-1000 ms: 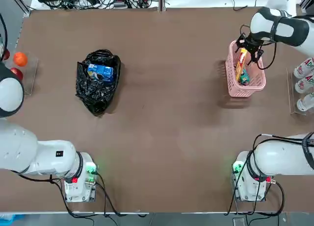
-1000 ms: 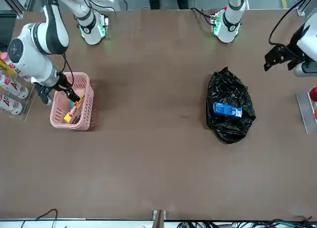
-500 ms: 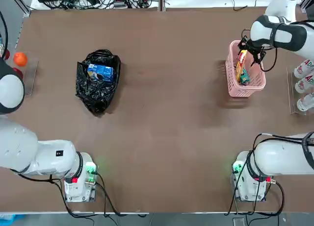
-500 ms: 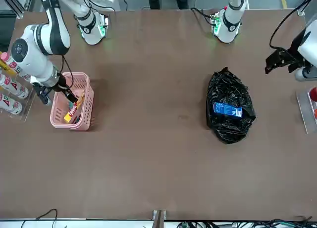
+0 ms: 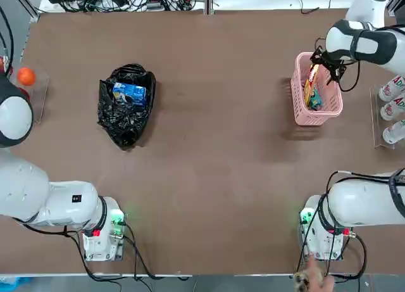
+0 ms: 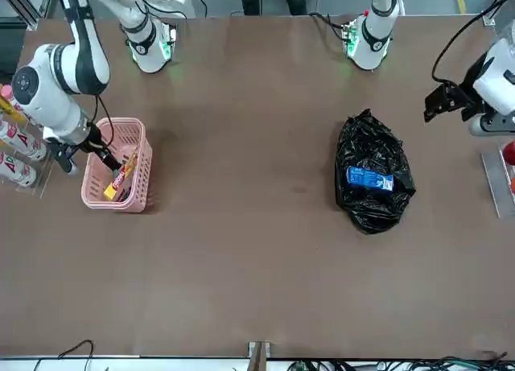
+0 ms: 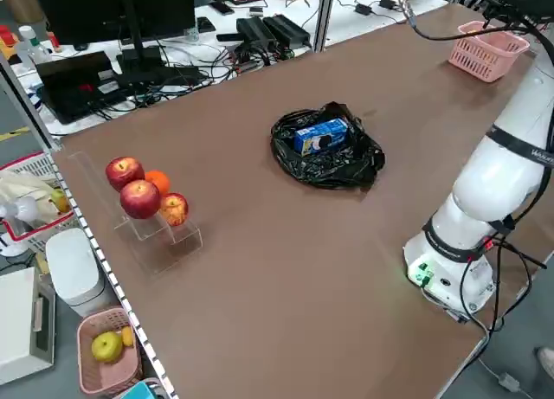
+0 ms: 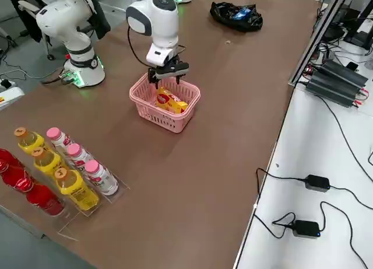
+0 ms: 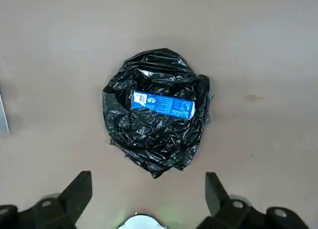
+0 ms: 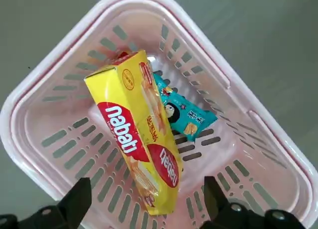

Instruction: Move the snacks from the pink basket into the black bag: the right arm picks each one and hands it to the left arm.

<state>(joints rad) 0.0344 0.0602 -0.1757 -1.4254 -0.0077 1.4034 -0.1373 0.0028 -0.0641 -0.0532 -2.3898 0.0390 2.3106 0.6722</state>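
In the pink basket (image 10: 278,139), centre of your right wrist frame, the yellow pack (image 10: 141,134) reads "nabati", a teal packet (image 10: 186,117) beside it. Your right gripper (image 10: 144,201) hovers above, jaws spread and empty. The left gripper (image 9: 146,196), also spread, hangs over the black bag (image 9: 154,139) holding the blue pack (image 9: 163,104).

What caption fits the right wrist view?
Open right gripper above the pink basket holding a yellow pack and teal packet.

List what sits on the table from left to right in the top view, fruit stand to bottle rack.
Orange fruit on the clear stand → black bag holding the blue pack → pink basket with the yellow pack and teal packet, right claw open above it → white bottles.
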